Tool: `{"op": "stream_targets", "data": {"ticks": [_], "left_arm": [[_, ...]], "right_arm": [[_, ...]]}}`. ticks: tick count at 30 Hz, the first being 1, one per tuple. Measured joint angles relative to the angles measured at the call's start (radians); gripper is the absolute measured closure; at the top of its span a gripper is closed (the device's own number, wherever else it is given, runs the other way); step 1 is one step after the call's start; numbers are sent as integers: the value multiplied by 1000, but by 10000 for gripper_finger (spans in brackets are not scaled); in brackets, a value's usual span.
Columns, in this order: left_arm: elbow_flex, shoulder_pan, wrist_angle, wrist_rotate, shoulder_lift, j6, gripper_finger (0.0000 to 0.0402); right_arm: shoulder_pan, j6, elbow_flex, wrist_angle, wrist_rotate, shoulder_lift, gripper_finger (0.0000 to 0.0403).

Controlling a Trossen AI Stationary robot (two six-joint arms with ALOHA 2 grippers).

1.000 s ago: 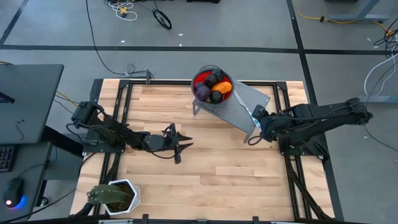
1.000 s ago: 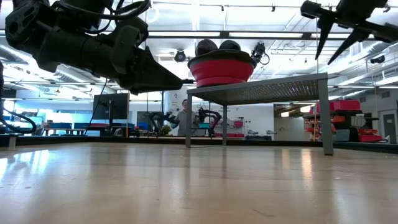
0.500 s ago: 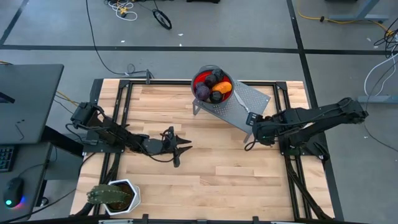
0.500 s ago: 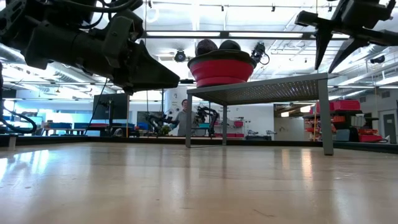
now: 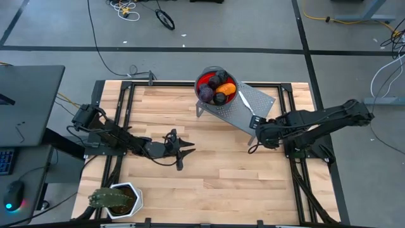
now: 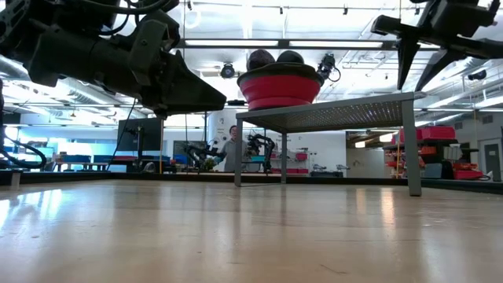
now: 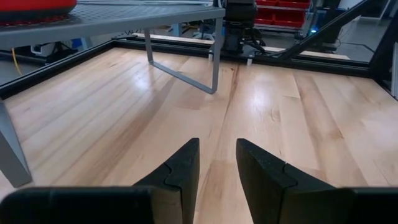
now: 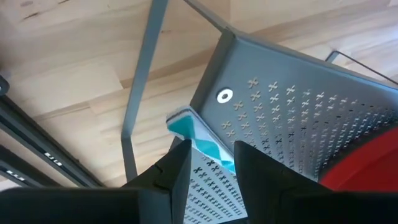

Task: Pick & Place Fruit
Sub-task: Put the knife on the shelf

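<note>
Right hand slightly spread above knife on rack, left hand slightly spread, low over table

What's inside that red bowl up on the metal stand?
The red bowl on the perforated grey metal stand holds rounded toy fruits: dark purple, orange and near-black ones show on top. Any pieces lying underneath them are covered, so the full count cannot be told.

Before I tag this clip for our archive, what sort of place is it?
Probably a robotics lab: a wooden worktable on a dark frame, cables across a grey floor, red parts bins behind.
</note>
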Motion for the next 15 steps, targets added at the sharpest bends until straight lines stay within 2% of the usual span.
{"op": "stream_targets", "data": {"ticks": [15], "left_arm": [[0,0,-6,0,0,4,288]], "right_arm": [[0,0,-1,93,0,30,271]]}}
